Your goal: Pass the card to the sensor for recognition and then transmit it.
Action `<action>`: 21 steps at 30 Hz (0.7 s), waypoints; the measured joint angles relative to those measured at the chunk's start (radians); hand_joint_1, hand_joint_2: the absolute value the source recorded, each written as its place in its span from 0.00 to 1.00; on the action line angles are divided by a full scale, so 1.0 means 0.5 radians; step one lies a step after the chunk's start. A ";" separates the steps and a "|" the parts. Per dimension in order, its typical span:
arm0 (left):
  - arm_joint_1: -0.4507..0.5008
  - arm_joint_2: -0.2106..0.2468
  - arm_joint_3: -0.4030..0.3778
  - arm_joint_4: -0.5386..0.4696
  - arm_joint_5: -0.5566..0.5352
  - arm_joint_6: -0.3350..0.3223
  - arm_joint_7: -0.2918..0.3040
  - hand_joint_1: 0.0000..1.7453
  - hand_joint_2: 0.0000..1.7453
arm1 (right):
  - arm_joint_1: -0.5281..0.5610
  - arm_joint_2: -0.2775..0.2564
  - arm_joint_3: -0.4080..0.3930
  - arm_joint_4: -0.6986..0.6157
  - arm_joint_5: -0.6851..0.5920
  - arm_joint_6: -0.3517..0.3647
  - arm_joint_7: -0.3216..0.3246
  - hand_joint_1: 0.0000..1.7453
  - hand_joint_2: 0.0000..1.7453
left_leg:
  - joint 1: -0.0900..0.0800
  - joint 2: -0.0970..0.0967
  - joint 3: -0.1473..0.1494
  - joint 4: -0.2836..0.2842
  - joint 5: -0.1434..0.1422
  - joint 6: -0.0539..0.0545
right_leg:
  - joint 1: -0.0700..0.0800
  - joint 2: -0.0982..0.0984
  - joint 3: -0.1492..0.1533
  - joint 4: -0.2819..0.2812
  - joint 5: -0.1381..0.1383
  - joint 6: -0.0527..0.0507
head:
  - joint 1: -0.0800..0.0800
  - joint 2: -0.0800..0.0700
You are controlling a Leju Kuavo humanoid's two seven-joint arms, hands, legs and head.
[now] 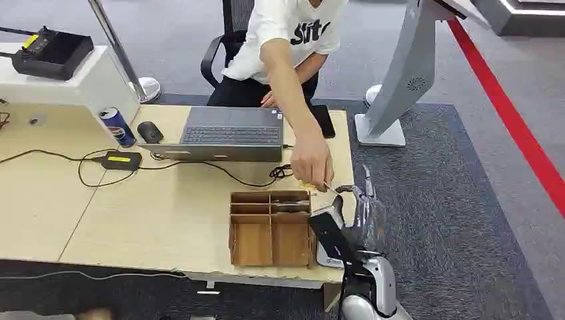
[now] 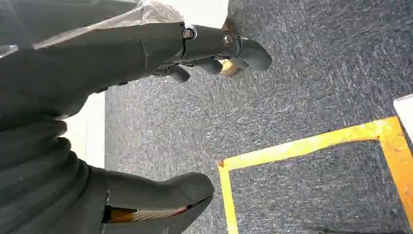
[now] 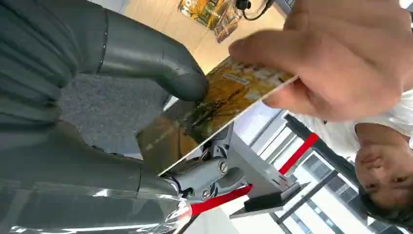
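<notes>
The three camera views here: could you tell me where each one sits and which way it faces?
Head view: high on the body, looking down at the table and person; right hand shows.
Left wrist view: behind the left hand, facing carpet.
Right wrist view: behind the right hand, facing the card.
Shared: head and right wrist views show the person's hand at the card.

Wooden desk (image 1: 166, 213), grey carpet (image 1: 460, 220), red floor stripe (image 1: 513, 120)
</notes>
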 joint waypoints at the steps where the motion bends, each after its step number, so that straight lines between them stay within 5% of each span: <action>1: 0.000 0.000 0.000 0.000 0.000 0.000 0.000 0.00 1.00 | 0.000 0.001 0.000 -0.001 -0.005 0.000 -0.001 1.00 1.00 | 0.000 0.000 0.000 0.000 0.000 0.000 | 0.000 0.000 0.000 0.000 0.000 0.000 | -0.001 0.000; 21: 0.000 0.000 -0.001 0.000 -0.004 -0.001 -0.005 0.00 1.00 | 0.010 -0.002 0.000 -0.004 -0.015 0.005 -0.006 1.00 1.00 | 0.000 0.000 0.000 0.000 0.000 0.000 | 0.000 0.000 0.000 0.000 0.000 0.000 | 0.000 0.000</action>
